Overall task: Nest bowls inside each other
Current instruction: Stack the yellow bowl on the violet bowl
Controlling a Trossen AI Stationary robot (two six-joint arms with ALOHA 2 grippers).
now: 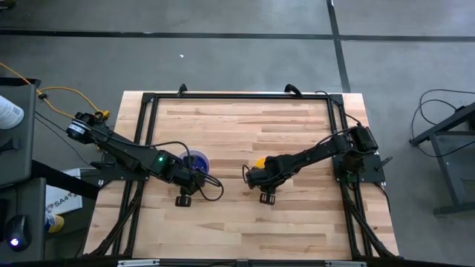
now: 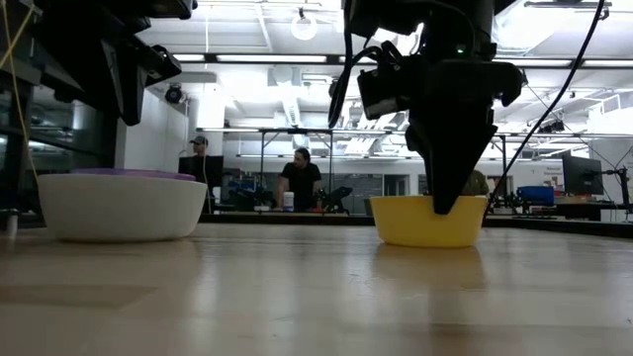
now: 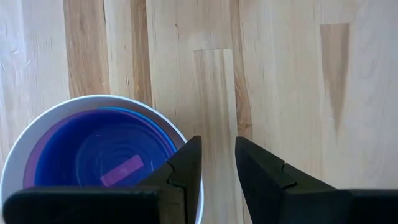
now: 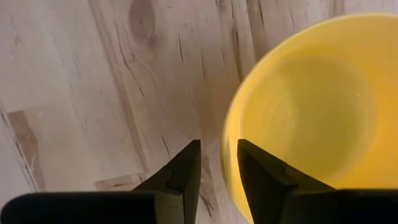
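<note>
A white bowl (image 3: 12,168) rests on its base on the wooden table, left of centre, with a purple bowl (image 3: 31,168) and a blue bowl (image 3: 93,155) nested inside it. My left gripper (image 3: 217,146) hovers open above the white bowl's rim, nothing between its fingers. A yellow bowl (image 4: 311,106) rests on its base right of centre (image 2: 427,222). My right gripper (image 4: 219,149) points straight down, open, with the yellow bowl's rim (image 4: 229,158) between its fingers, one finger over the inside and one outside. My right gripper's fingers stand astride the yellow bowl's rim (image 4: 229,158) from above, reaching below rim level (image 2: 445,206). Bare wood shows between the outer finger (image 4: 186,162) and the rim. Whether the inner finger (image 4: 255,165) touches the wall, I cannot tell. The bowl sits upright on the table.
A black frame (image 1: 148,98) runs along the table's far and side edges. Bare wood lies between the two bowls and toward the near edge (image 1: 237,230). In the low view people stand in the room beyond the table (image 2: 300,183).
</note>
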